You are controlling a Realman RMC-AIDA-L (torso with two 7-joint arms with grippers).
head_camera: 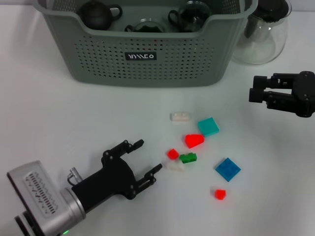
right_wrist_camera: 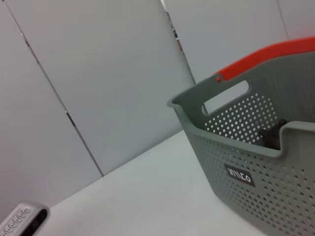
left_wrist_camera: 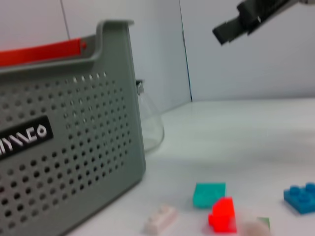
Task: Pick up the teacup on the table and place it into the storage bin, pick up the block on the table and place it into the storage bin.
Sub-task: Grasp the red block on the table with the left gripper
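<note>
I see left hand [head_camera: 147, 160] at 7 o'clock, fingers wide, empty. Blocks at desk [head_camera: 49, 113] ctr; red block [head_camera: 194, 140] light, rigid, take by flat sides. Right hand [head_camera: 257, 91] at 3, narrow, empty.

We see a grey-green storage bin [head_camera: 147, 54] with dotted perforations, a black label lettered in white and a red handle. On the white table [head_camera: 59, 113] lie red, green, teal, blue and white blocks.
</note>
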